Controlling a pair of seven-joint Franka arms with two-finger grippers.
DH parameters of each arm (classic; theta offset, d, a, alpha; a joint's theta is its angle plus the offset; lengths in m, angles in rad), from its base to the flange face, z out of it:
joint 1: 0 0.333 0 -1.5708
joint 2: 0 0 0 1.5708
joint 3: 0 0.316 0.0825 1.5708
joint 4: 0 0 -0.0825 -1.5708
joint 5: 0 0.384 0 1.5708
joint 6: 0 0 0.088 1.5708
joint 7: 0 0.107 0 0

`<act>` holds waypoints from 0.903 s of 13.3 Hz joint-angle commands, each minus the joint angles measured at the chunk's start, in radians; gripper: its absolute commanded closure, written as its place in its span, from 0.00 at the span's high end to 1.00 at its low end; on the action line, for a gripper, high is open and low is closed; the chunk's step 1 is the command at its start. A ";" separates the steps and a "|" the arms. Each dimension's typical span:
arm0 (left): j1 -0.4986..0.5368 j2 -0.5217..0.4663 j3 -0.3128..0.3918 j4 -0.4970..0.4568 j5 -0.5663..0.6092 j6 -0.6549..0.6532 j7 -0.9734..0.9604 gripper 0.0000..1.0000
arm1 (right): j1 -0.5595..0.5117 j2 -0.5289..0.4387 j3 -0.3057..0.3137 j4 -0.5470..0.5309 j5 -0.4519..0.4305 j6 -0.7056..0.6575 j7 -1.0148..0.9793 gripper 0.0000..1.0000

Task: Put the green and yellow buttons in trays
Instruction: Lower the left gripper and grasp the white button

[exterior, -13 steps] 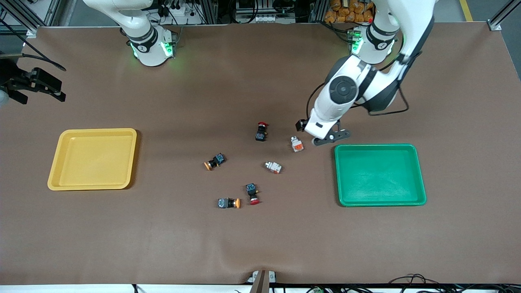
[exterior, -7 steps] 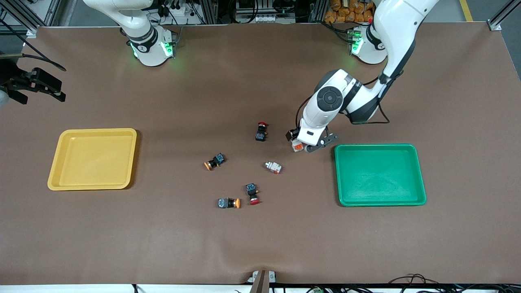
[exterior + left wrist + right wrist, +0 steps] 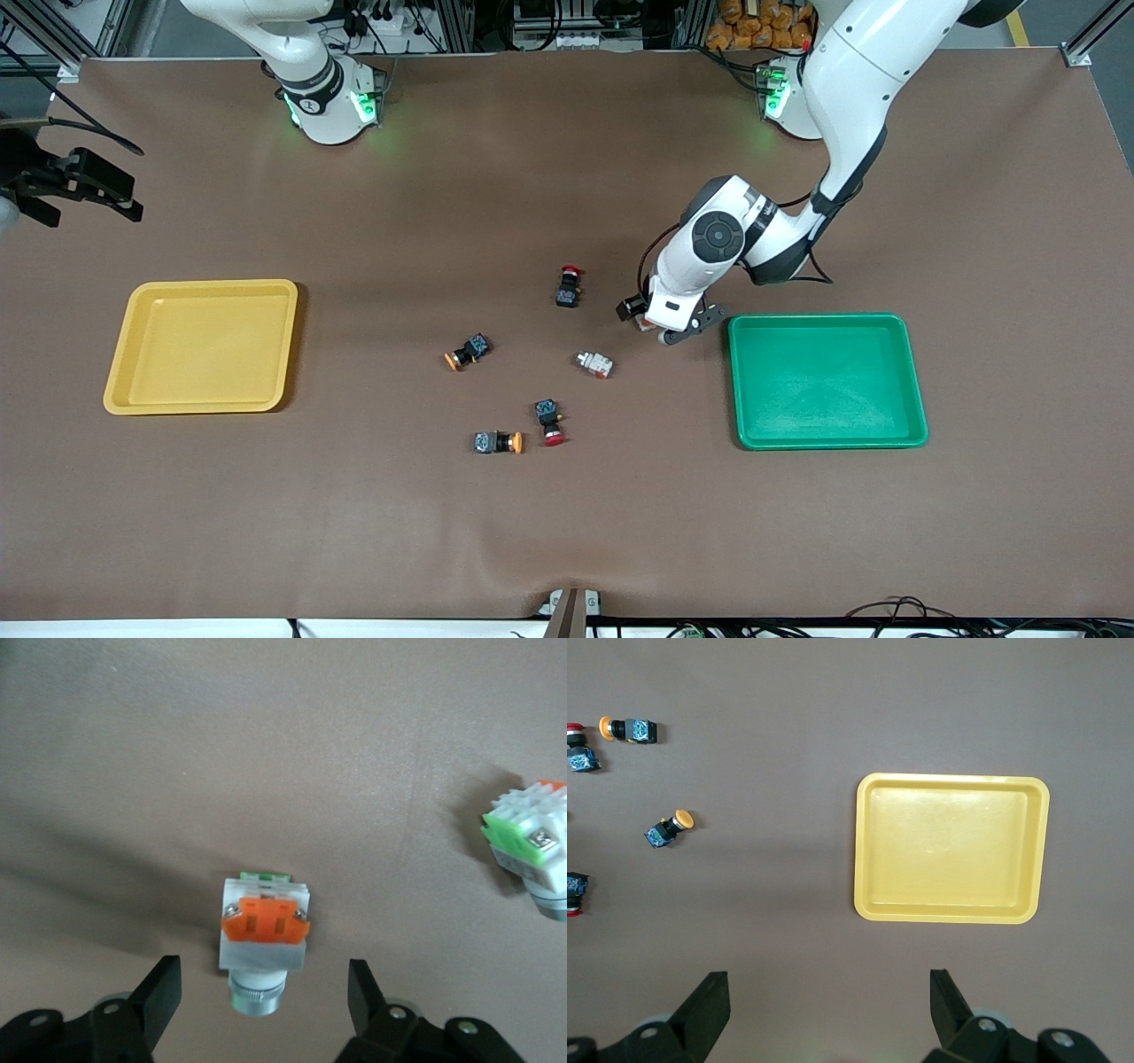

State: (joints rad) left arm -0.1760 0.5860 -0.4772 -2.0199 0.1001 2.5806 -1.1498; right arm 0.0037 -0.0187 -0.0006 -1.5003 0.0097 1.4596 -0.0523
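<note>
Button (image 3: 263, 939) between spread left gripper (image 3: 263, 997) fingers

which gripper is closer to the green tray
Left. The left gripper is low over a whitish-grey button on the table beside the green tray, fingers open. The right gripper waits high up, looking down on the yellow tray.

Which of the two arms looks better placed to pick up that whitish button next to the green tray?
The left one. Its end effector is open, fingers on either side of the whitish button, beside the green tray. The right end effector waits high over the yellow tray.
</note>
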 commanded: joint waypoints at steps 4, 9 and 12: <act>0.003 0.029 0.015 0.023 0.076 0.023 -0.030 0.00 | 0.006 0.153 0.013 0.023 -0.017 0.048 -0.012 1.00; 0.093 -0.107 0.014 0.059 0.145 -0.171 0.014 0.00 | 0.005 0.246 0.011 0.029 -0.025 0.061 -0.014 1.00; 0.209 -0.173 0.012 0.089 0.158 -0.313 0.219 0.00 | -0.014 0.278 0.011 0.029 -0.007 0.131 -0.023 1.00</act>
State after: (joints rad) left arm -0.0382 0.4740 -0.4600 -1.9268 0.2380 2.3382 -1.0402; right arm 0.0050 0.2439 0.0065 -1.4989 0.0023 1.5742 -0.0613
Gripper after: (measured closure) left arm 0.590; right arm 0.000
